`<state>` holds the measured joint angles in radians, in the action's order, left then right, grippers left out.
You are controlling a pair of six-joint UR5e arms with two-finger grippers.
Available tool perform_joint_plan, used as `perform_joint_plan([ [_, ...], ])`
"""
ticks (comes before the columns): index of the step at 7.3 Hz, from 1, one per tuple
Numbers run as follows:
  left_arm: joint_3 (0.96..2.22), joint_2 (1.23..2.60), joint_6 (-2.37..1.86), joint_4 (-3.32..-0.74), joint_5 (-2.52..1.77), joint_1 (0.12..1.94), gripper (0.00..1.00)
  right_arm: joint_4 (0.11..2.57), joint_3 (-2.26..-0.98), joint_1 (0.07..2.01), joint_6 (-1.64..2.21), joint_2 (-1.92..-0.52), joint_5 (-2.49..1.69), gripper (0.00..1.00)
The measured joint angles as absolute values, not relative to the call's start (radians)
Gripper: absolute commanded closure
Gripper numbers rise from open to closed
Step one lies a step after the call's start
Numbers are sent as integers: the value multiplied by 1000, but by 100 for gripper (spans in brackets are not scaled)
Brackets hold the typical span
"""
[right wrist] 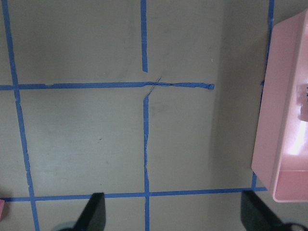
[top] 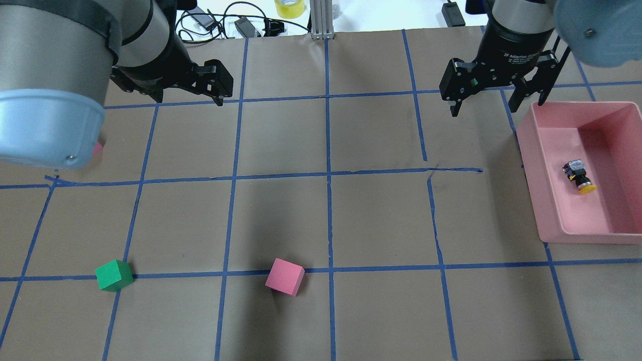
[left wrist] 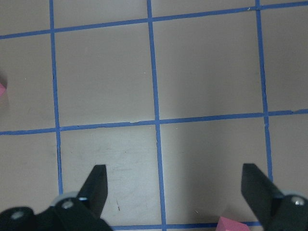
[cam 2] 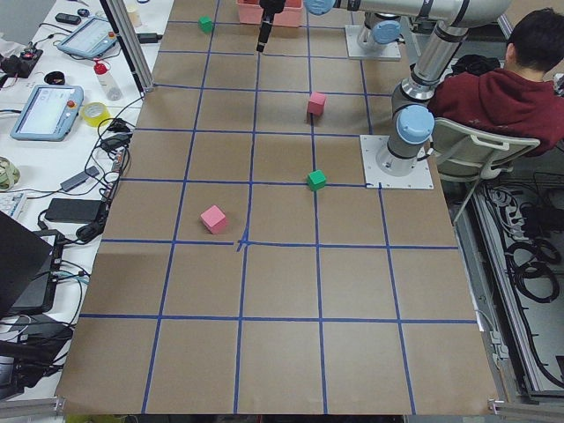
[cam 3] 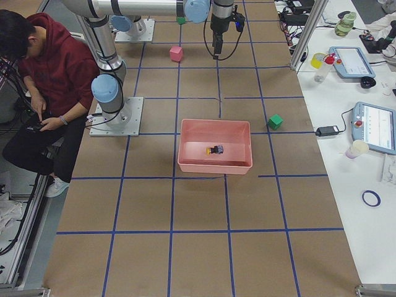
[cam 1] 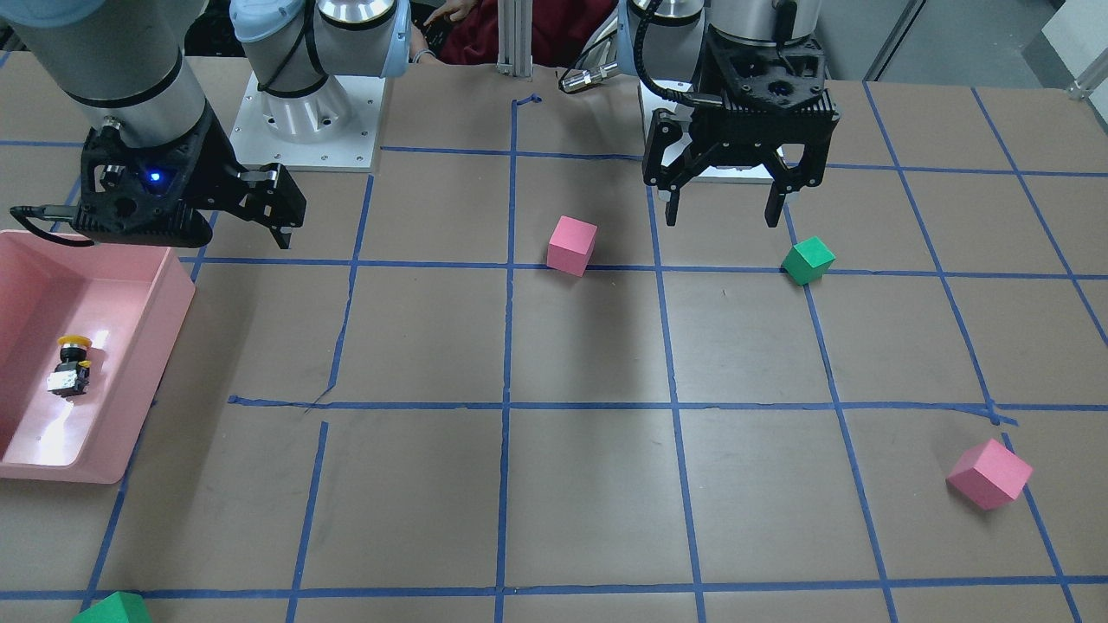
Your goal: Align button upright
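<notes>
The button lies on its side inside the pink tray, yellow cap toward the robot and grey base away from it. It also shows in the overhead view and the exterior right view. My right gripper is open and empty, hovering over the table just beside the tray's far corner, apart from the button; its wrist view shows the tray's wall at the right. My left gripper is open and empty above the table, far from the tray; its fingers stand wide apart.
A pink cube and a green cube lie near the left gripper. Another pink cube and a green cube lie on the side away from the seated person. Blue tape lines grid the brown table.
</notes>
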<state>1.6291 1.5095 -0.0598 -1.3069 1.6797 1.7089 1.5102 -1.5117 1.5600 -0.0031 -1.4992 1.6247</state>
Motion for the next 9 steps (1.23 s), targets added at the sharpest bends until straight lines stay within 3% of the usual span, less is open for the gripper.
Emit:
perform_joint_plan([
  [9, 1629, 1509, -60, -1307, 1680, 1710, 0, 1551, -1498, 1558, 14, -1487, 1618, 0],
])
